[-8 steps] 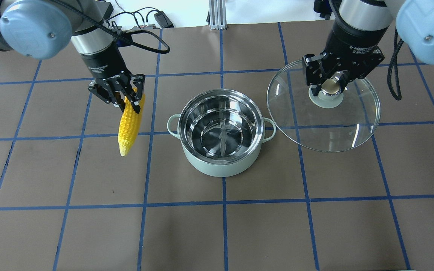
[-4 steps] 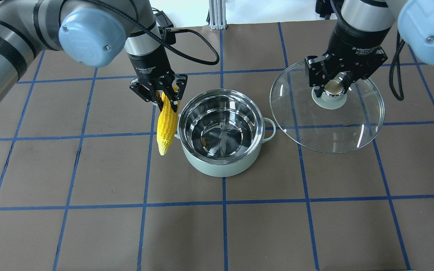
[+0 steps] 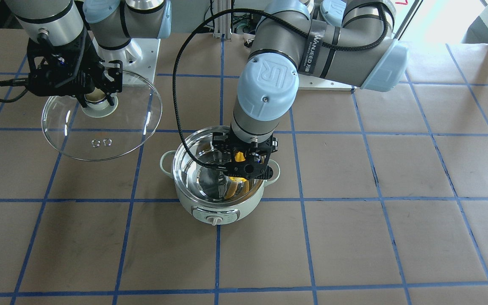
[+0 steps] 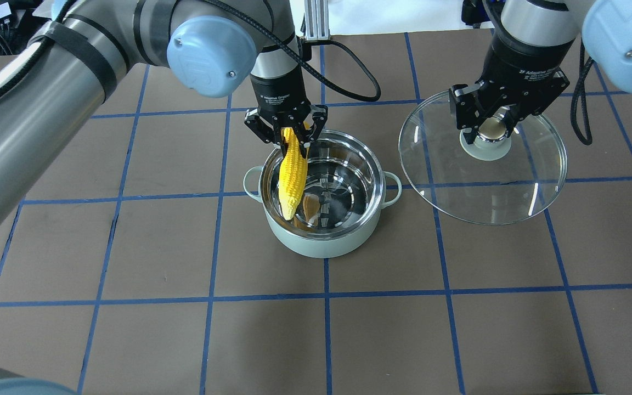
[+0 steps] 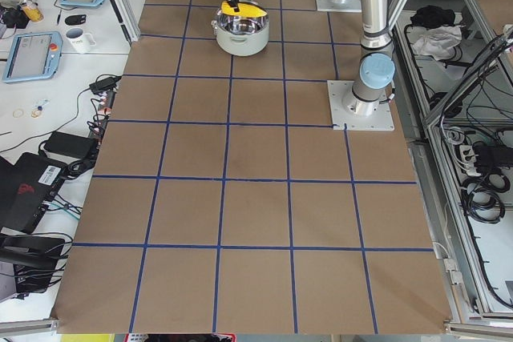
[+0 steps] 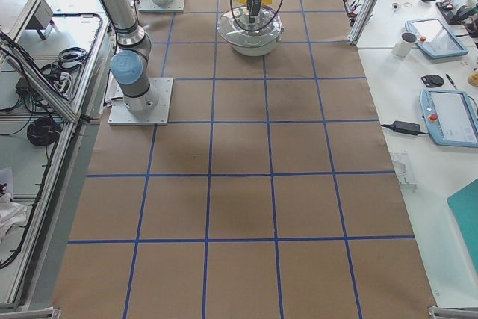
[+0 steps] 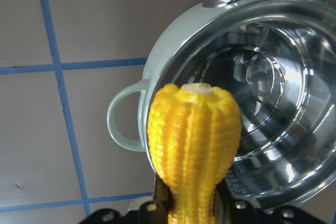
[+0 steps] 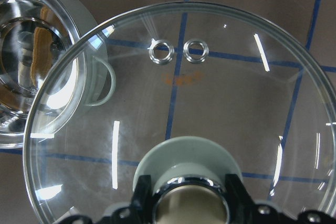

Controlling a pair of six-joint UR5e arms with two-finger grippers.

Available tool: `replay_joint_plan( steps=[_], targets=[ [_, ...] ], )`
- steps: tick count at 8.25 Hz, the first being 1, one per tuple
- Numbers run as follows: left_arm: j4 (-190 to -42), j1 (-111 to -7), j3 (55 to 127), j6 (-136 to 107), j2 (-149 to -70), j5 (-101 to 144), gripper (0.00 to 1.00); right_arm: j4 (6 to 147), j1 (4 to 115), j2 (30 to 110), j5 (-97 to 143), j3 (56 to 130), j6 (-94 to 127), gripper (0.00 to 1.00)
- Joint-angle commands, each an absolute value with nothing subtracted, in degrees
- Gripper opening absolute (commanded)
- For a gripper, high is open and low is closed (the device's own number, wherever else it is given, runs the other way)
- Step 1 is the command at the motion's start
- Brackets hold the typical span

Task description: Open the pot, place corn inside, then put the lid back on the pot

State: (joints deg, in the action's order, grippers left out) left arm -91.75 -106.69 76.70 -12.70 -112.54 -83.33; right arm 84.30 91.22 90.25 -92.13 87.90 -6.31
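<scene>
The mint-green pot (image 4: 321, 241) stands open at the table's middle, steel inside bare; it also shows in the front view (image 3: 193, 203). My left gripper (image 4: 288, 134) is shut on the yellow corn (image 4: 292, 175), which hangs tip-down over the pot's left inner side. In the left wrist view the corn (image 7: 193, 145) points at the pot's rim (image 7: 157, 72). My right gripper (image 4: 489, 129) is shut on the knob of the glass lid (image 4: 486, 186), held in the air to the pot's right. The lid (image 8: 210, 93) fills the right wrist view.
The table is brown paper with a blue tape grid (image 4: 327, 291). The left arm's black cable (image 3: 180, 106) loops above the pot. The arm bases (image 3: 142, 51) stand at the table's far edge in the front view.
My left gripper has moved right with the corn, from beside the pot's left handle to over the pot's opening. The right gripper and lid have shifted slightly right.
</scene>
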Motion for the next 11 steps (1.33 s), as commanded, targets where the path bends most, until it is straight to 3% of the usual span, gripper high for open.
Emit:
replay_joint_plan(
  steps=[1,10,11],
  targets=[
    [-88.0,-108.8,75.7,-13.4,-114.6,-83.3,0.0,84.1,91.3,90.4,-91.9,88.0,-6.4,0.43],
    [-84.8,-109.9,77.8,-16.6,-118.4,-82.4,0.0,81.1,90.1,90.6,-92.0,88.2,-5.9,0.43],
    [-83.2,-109.9,78.5,-16.7,-118.4,-82.4,0.11,81.2,90.2,90.6,-92.1,88.3,-6.3,0.43]
  ],
)
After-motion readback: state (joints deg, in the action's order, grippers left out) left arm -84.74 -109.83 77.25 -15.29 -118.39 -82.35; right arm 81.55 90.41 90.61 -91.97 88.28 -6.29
